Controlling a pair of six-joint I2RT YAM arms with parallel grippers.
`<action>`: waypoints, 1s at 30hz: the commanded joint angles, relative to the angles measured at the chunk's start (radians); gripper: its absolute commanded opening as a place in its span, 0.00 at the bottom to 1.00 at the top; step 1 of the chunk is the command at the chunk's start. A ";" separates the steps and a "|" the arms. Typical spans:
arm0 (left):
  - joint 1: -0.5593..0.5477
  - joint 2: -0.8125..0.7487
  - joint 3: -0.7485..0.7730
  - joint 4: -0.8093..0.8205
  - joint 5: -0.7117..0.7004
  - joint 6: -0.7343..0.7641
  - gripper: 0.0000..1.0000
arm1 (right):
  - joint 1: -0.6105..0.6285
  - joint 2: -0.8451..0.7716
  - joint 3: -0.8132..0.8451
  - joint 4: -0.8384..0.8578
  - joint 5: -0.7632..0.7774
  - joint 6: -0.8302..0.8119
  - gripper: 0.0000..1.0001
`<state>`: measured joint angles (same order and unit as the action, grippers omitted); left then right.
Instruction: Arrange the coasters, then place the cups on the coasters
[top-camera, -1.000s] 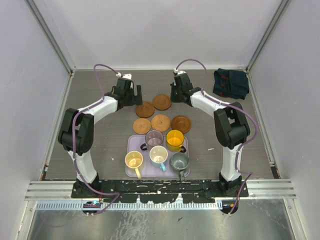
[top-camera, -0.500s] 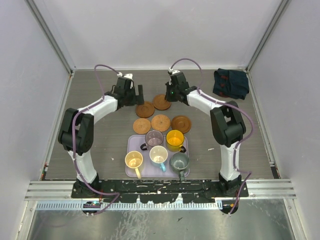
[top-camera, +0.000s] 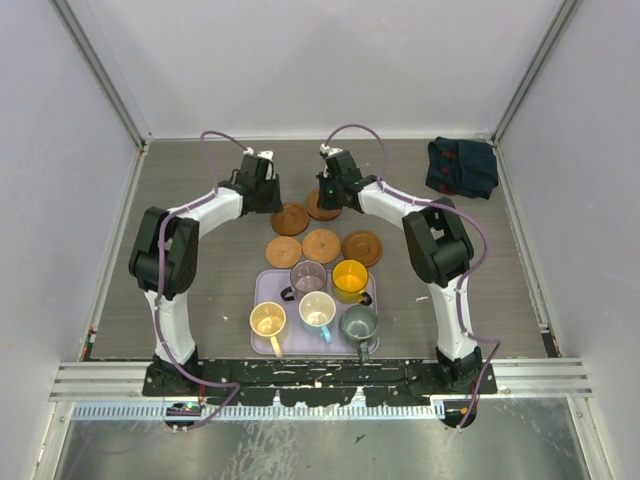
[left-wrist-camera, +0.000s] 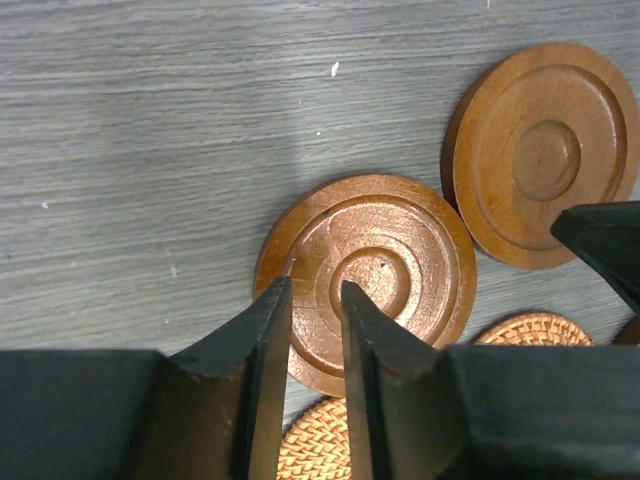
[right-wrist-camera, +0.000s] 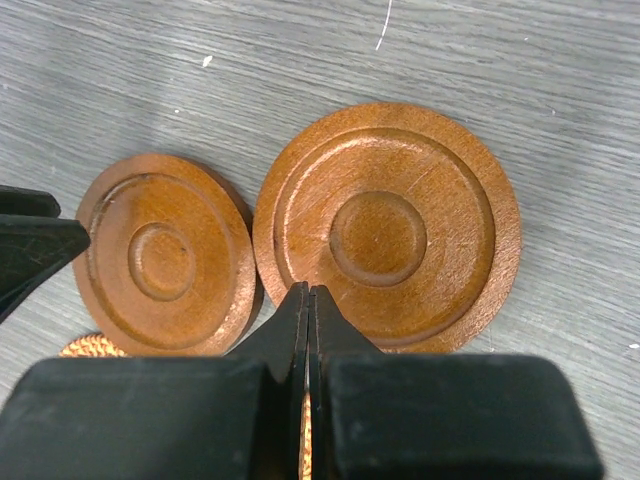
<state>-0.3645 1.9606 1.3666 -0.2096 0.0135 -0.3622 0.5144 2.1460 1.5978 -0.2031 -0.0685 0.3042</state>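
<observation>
Two ringed wooden coasters lie side by side at the back: the left one (top-camera: 291, 218) (left-wrist-camera: 370, 270) (right-wrist-camera: 165, 255) and the right one (top-camera: 322, 205) (right-wrist-camera: 385, 225) (left-wrist-camera: 545, 155). Two woven coasters (top-camera: 322, 245) and a ringed one sit in a row nearer the arms. My left gripper (top-camera: 270, 192) (left-wrist-camera: 315, 290) hovers over the left coaster's near rim, its jaws a narrow gap apart with nothing between them. My right gripper (top-camera: 332, 188) (right-wrist-camera: 308, 292) is shut, tips at the right coaster's near edge. Several cups stand on the lavender tray (top-camera: 372, 300): purple (top-camera: 308, 276), orange (top-camera: 350, 277), cream (top-camera: 267, 321), white (top-camera: 317, 311), grey-green (top-camera: 358, 323).
A dark folded cloth (top-camera: 462, 167) lies at the back right corner. White walls enclose the table on three sides. The two grippers stand close together over the back coasters.
The left gripper's jaws have narrowed from wide open to a small gap. The right gripper has swung left toward the back coasters, still shut. The coasters and cups have not moved.
</observation>
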 joint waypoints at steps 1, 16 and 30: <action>-0.003 0.022 0.065 -0.008 0.047 0.010 0.18 | 0.001 0.008 0.050 0.011 0.005 -0.009 0.01; -0.005 0.043 0.083 -0.030 0.101 0.010 0.24 | 0.001 0.002 0.026 0.011 0.026 -0.018 0.01; -0.013 0.089 0.111 -0.058 0.119 0.000 0.37 | 0.002 0.040 0.040 0.003 0.029 -0.008 0.01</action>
<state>-0.3721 2.0361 1.4261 -0.2577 0.1066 -0.3553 0.5140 2.1723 1.6016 -0.2134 -0.0532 0.2935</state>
